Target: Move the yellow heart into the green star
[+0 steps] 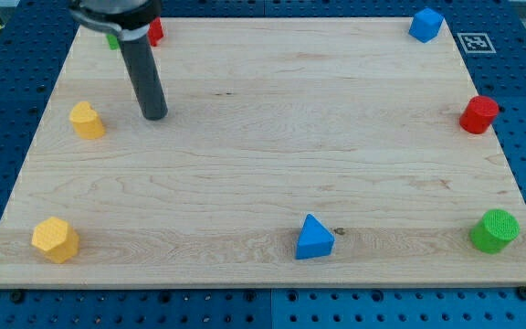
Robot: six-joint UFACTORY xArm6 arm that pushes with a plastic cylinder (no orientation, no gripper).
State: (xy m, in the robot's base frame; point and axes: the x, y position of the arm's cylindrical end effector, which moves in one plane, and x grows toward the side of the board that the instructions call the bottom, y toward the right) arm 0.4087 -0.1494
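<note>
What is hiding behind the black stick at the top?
Behind the dark rod, near the wooden board's top left corner, peek a bit of a green block and part of a red block. The rod covers the rest, so their shapes cannot be told.

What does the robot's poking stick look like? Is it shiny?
It is a straight, round rod, dark grey to black, smooth and a bit glossy, with a soft streak of light down its side. At the top it goes into a wider black holder with a thin pale ring around it. My tip is blunt and flat. No cables or markings show on it.
</note>
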